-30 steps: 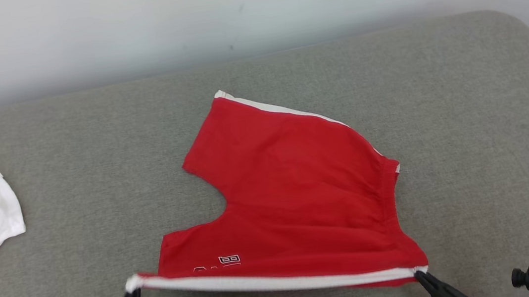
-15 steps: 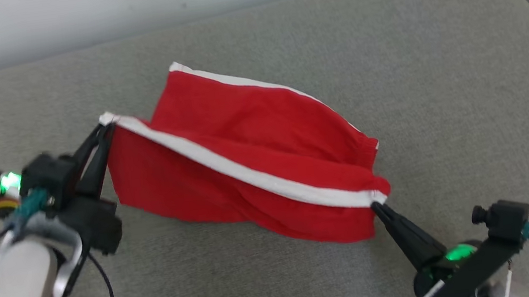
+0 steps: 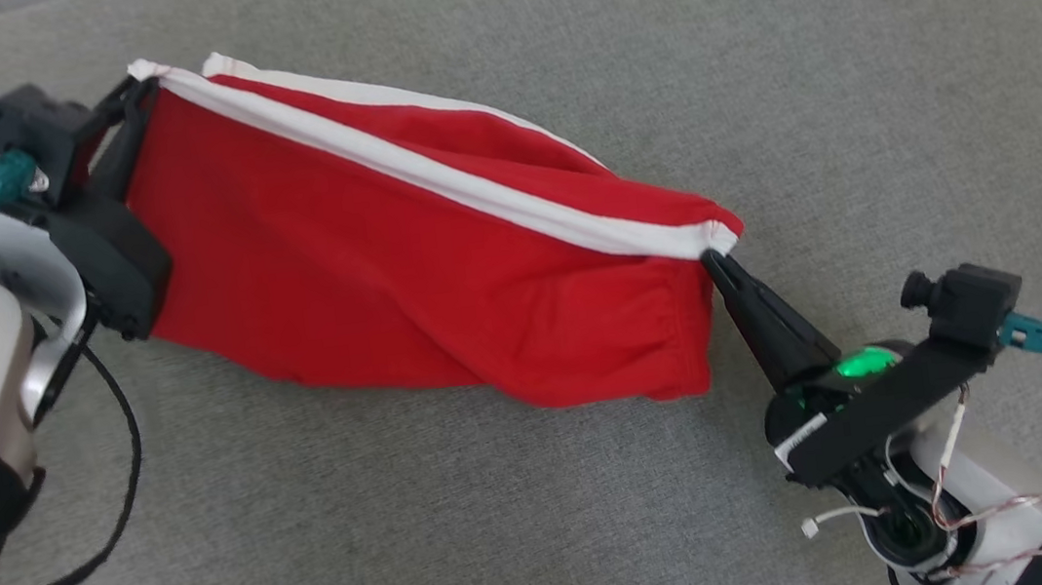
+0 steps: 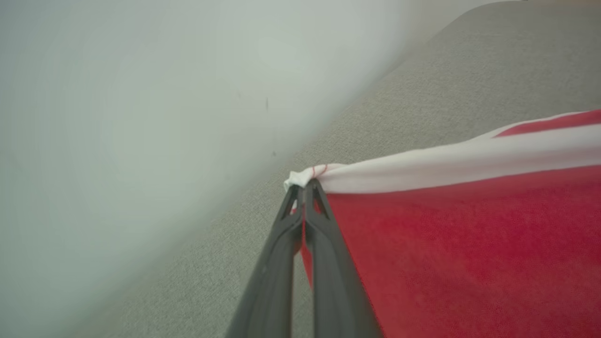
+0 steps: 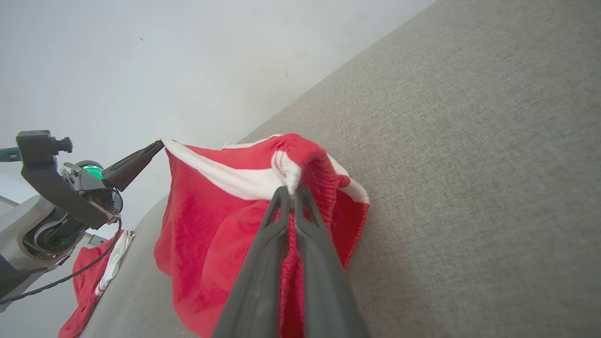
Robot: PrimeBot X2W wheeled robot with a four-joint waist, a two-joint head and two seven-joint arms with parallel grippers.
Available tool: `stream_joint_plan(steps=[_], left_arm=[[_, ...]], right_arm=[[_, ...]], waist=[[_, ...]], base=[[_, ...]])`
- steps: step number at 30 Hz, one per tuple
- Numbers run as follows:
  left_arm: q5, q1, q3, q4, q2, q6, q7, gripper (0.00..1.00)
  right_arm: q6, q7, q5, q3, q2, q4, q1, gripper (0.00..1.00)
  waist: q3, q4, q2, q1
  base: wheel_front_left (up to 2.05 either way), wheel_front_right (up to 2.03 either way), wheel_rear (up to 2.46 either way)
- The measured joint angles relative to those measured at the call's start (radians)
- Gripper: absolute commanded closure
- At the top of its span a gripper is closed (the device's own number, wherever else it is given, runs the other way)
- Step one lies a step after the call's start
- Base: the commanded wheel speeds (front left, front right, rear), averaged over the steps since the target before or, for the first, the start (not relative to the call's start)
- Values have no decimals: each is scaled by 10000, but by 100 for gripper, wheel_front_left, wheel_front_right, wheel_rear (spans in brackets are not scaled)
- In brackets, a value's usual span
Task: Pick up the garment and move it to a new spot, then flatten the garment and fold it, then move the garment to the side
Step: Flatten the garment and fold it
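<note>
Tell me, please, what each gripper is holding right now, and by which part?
Both hold the red shorts by the white-striped edge: the left gripper pinches its leg-hem corner, the right gripper its waistband corner.

support: grey cushion | on it: red garment, partly, apparently

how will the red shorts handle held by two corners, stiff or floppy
Probably floppy: the shorts sag between the left pincer and right pincer, with only the striped edge pulled taut. Likely light, since two fingertip pinches carry them. The hanging hem may drag on the cushion.
</note>
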Motion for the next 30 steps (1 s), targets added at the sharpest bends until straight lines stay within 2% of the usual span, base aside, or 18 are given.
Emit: stream_joint_plan(steps=[9,21,22,23,24,25,30], left_arm=[[-732,-1403,-1321,1875,-58,-2,-290,100],[-1662,-2142,-2552,3009,-458,-2,-1120,100],[-1747,-2143,-2623,3049,-483,-2,-1279,100],[-1789,-2148,-2671,3122,-531,-2,-1444,78],[-1829,-2163,-2750,3202,-583,-2,-1546,11],[-1870,-2165,-2813,3277,-621,-2,-1638,0],[-2295,-2080,-2880,3475,-782,-2,-1994,0]], right_arm=[[0,-13,-140,146,512,575,-889,100],[0,-36,-514,-203,775,869,-1050,100],[0,-36,-550,-222,796,895,-1052,91],[0,-36,-577,-265,821,918,-1052,35],[0,-36,-594,-286,840,932,-1051,0],[0,-36,-694,-334,842,932,-1043,0],[0,-38,-1110,-1003,846,729,-799,0]], waist=[[543,-413,0,-1],[898,-566,0,-2],[881,-557,0,-3],[850,-550,0,-3],[810,-539,0,-2],[761,-527,-1,-3],[483,-461,-1,-3]], base=[[0,0,0],[0,0,0],[0,0,0],[0,0,0],[0,0,0],[0,0,0],[0,0,0]])
